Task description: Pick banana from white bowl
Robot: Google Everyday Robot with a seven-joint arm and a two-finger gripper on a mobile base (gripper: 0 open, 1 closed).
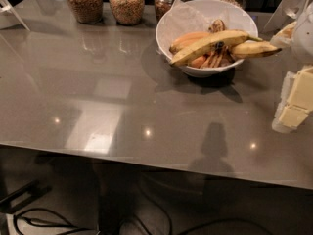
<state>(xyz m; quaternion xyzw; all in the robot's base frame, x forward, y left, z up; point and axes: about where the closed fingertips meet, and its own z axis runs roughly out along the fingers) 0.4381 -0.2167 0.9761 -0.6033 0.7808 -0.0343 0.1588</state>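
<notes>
The banana (208, 45), long and yellow with brownish shading and a dark spot at mid-length, lies across the top of the white bowl (198, 72), its stem pointing right. The bowl stands at the back right of the grey table and has a white paper liner (183, 16). A shorter dark-tipped banana (255, 49) and orange-coloured fruits (188, 39) lie in it too. My gripper (297, 102), with pale yellow pads, hangs at the right edge of the view, to the right of the bowl and nearer the front, apart from the banana.
Several glass jars of grains (126, 3) stand in a row along the table's back edge, left of and behind the bowl. The glossy grey table (112, 97) ends at a front edge low in the view. Cables (44, 219) lie on the floor below.
</notes>
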